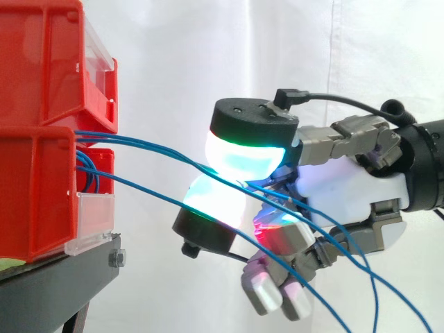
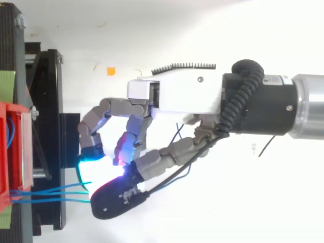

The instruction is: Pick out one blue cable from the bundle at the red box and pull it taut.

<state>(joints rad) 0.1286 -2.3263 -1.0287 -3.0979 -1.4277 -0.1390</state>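
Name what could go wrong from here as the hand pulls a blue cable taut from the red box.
1. The hand pinches a blue cable between rounded pads; it may slip as tension rises.
2. Other blue cables run close beside the pinch and could get dragged along.
3. A hard pull might shift the red box on its stand.

Robot hand pinching blue cable, red box at left
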